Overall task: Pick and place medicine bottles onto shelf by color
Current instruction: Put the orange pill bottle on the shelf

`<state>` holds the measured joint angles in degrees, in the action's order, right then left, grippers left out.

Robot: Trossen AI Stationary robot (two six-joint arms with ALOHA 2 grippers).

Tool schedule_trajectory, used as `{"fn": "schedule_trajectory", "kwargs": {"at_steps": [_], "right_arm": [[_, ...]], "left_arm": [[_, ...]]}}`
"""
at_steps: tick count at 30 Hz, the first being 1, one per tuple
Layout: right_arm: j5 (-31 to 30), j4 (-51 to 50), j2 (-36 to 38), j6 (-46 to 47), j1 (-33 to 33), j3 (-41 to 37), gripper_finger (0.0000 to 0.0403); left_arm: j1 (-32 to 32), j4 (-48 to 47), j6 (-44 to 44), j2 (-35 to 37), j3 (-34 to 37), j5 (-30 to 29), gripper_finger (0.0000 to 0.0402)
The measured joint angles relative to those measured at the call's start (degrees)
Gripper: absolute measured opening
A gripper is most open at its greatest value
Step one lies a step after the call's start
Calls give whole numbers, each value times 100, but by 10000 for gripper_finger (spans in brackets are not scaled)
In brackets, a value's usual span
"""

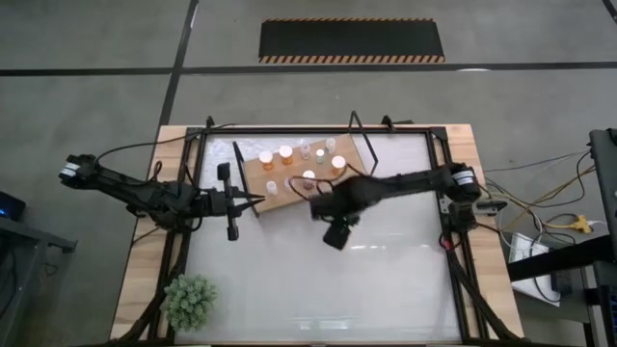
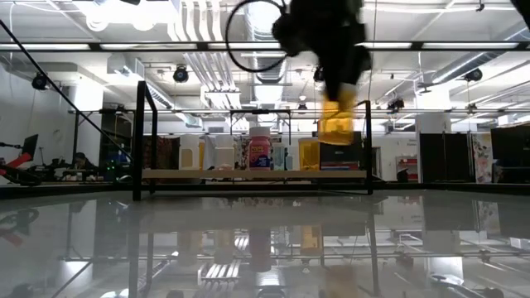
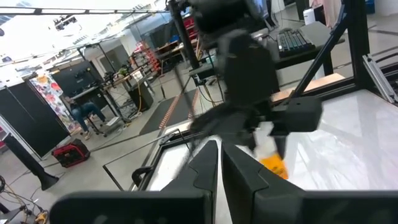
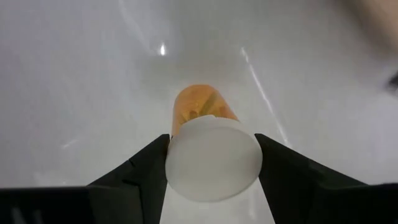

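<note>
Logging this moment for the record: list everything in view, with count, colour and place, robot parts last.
Held bottle: one, orange with white cap, gripped above the table.
Shelf: one, light-brown board with black wire ends, far side of the table.
Shelf bottles: about eight, orange, clear or purplish, standing on the shelf.
Plant: one, green, near left corner.
Table: one, pale top, black rim.
Striped mat: one, black, on the floor beyond.
Left gripper: fingers shut, empty, by the shelf's left end.
Right gripper: fingers clamping the held bottle, at the shelf's near edge.
</note>
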<state>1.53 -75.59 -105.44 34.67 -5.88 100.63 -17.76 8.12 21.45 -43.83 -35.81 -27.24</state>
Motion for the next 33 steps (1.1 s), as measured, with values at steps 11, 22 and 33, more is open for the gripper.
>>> {"fn": "schedule_trajectory", "kwargs": {"at_steps": [11,22,33], "right_arm": [[-465,-151,-541,-1709,1267,1187,201],[-475,-179,-1222,-2338,1990,1476,201],[-936,-236,-1287,-2503,2254,1458,201]], "left_arm": [[0,-2,0,0,2,0,4],[0,-4,-2,-6,8,2,4],[-2,-7,-2,-5,24,2,4]]}}
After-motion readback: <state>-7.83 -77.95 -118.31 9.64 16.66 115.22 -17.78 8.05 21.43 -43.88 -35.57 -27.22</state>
